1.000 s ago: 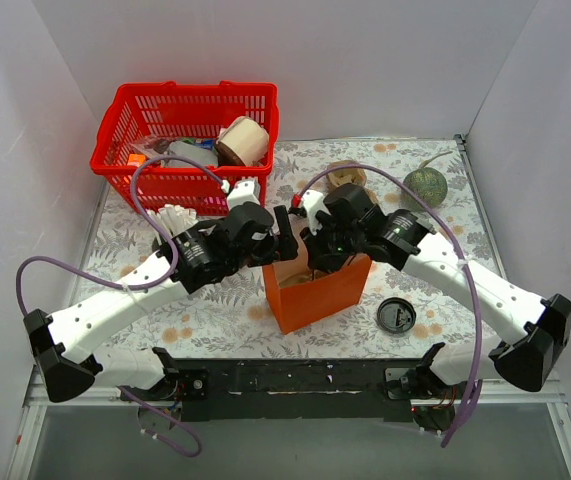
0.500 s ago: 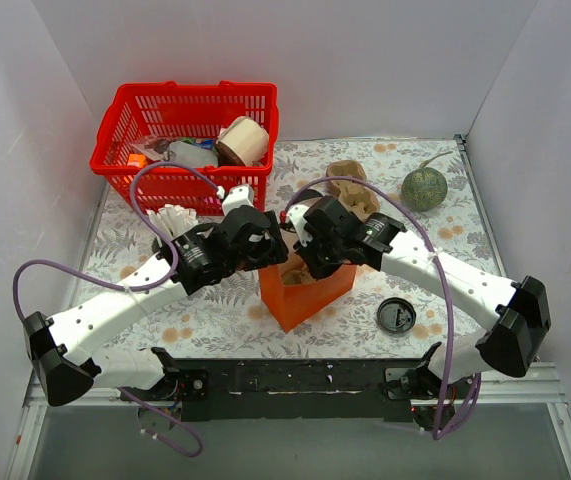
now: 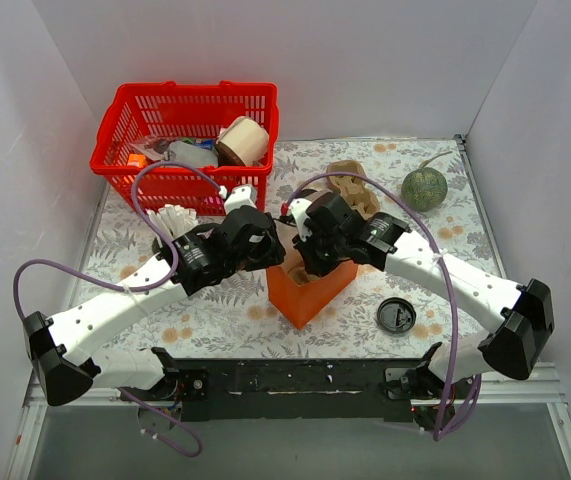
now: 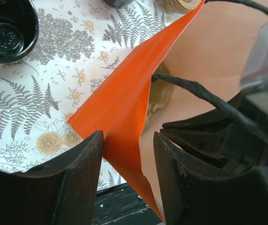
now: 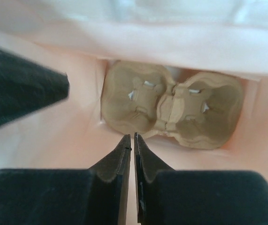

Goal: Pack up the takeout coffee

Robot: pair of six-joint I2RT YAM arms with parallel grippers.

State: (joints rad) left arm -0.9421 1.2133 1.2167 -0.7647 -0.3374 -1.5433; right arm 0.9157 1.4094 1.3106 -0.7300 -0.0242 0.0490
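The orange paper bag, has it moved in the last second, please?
Yes. The orange paper bag swung its right corner left, away from the flat round black lid.

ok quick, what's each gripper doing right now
Left gripper: open, astride a wall of the orange bag.
Right gripper: shut, empty, down inside the bag.
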